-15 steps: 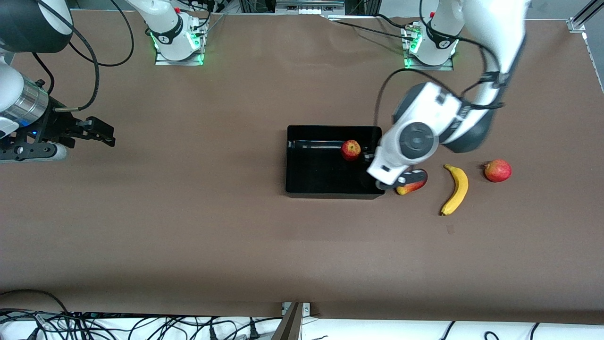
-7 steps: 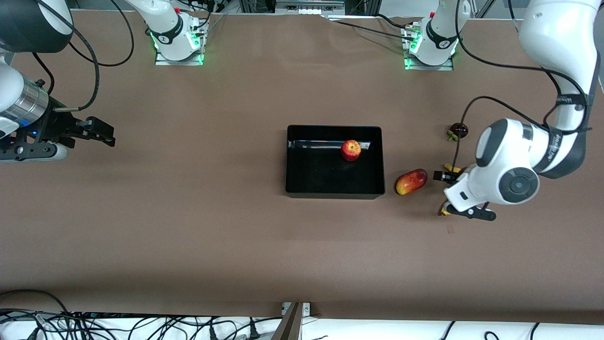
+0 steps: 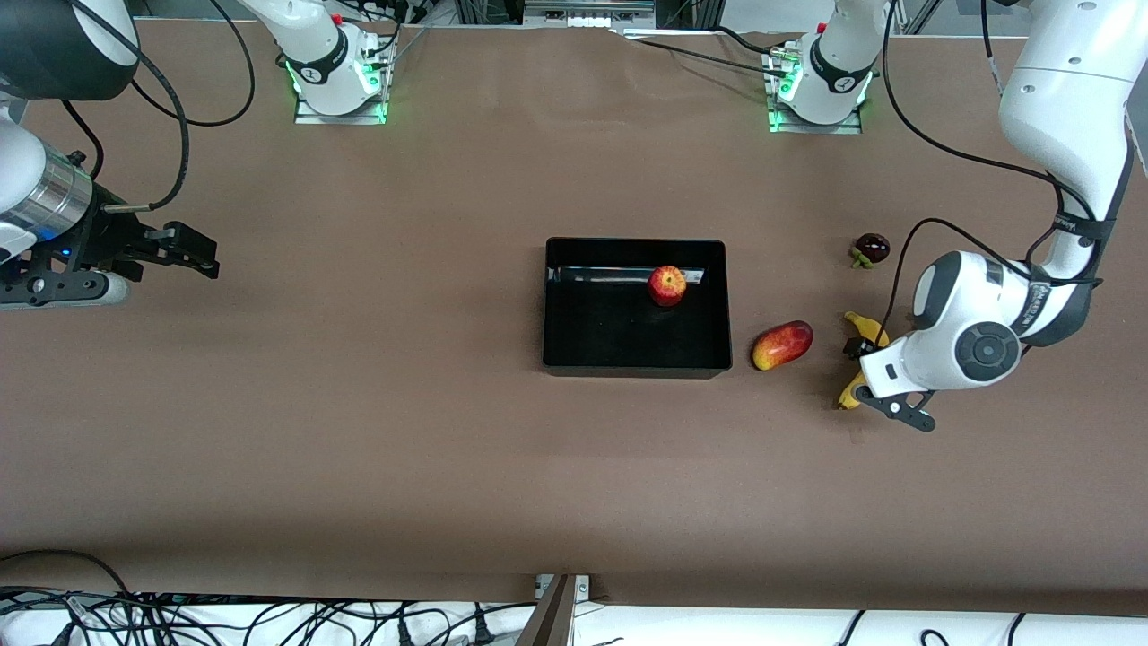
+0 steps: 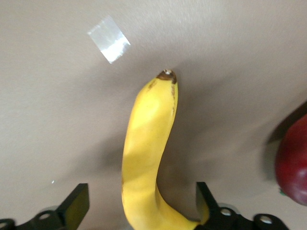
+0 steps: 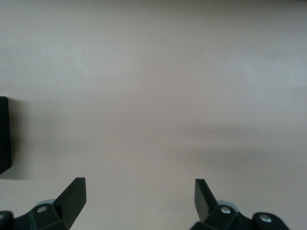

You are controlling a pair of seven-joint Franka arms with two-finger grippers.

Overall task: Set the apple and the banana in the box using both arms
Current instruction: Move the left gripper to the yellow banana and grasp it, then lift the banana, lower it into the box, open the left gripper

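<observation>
Fingers (image 4: 76, 203) spread around banana (image 4: 146, 158), apple (image 3: 666, 285) in box (image 3: 560, 305)

Open end effector (image 4: 139, 211) of the left arm straddles the banana (image 4: 146, 158), a gap showing at one finger (image 4: 76, 203); a red fruit (image 4: 292, 165) crowds close beside it, while the mango (image 3: 782, 344) lies between banana and box (image 3: 552, 359) on the counter (image 3: 404, 449)

Apple (image 3: 666, 284) red, yellow-streaked; banana (image 4: 146, 158) yellow, dark tip; box (image 3: 560, 305) black.
</observation>
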